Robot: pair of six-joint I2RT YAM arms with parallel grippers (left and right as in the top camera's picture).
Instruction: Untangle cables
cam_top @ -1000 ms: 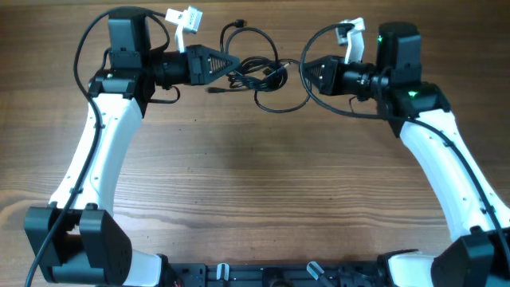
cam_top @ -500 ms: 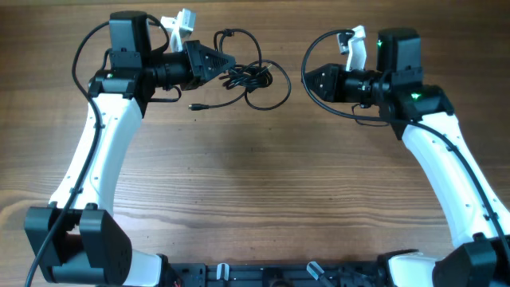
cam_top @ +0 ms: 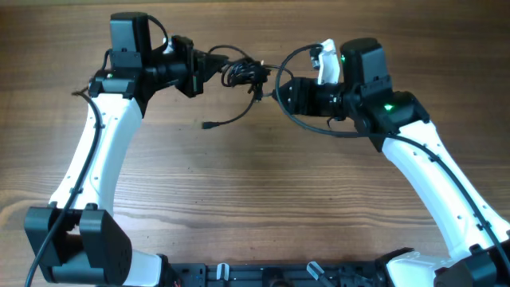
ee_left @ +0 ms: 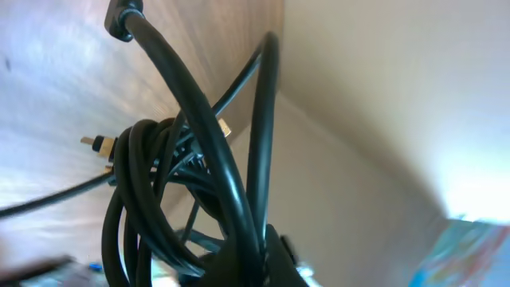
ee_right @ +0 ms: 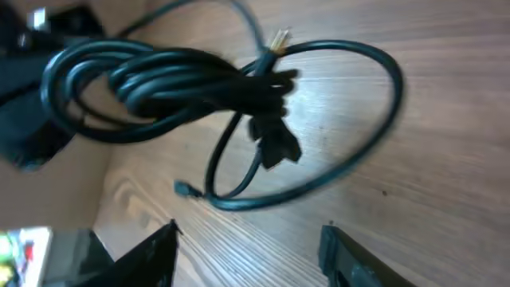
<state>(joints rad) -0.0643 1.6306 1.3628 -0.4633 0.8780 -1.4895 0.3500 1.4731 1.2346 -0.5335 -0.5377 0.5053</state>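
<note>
The cables (cam_top: pixel 245 73) are a bunch of thin black cords held above the table at the back centre, with my left gripper (cam_top: pixel 220 65) shut on their left side. One cord hangs down to a small plug (cam_top: pixel 208 125). In the left wrist view the cables (ee_left: pixel 163 191) fill the frame and run into the shut left gripper (ee_left: pixel 263 267). My right gripper (cam_top: pixel 276 89) sits just right of the bunch. From the right wrist, the cables (ee_right: pixel 159 80) hang ahead of the open right gripper (ee_right: pixel 247 251), which has only bare wood between its fingers.
The wooden table (cam_top: pixel 255 199) stretches toward the front edge, where both arm bases (cam_top: pixel 80 247) stand. A thicker black wire (cam_top: pixel 307 127) fixed to the right arm loops beside its wrist.
My right gripper has opened and moved left, up to the bunch. My left gripper has turned and lowered the bunch of cables slightly, turning it, with one plug end now trailing lower left.
</note>
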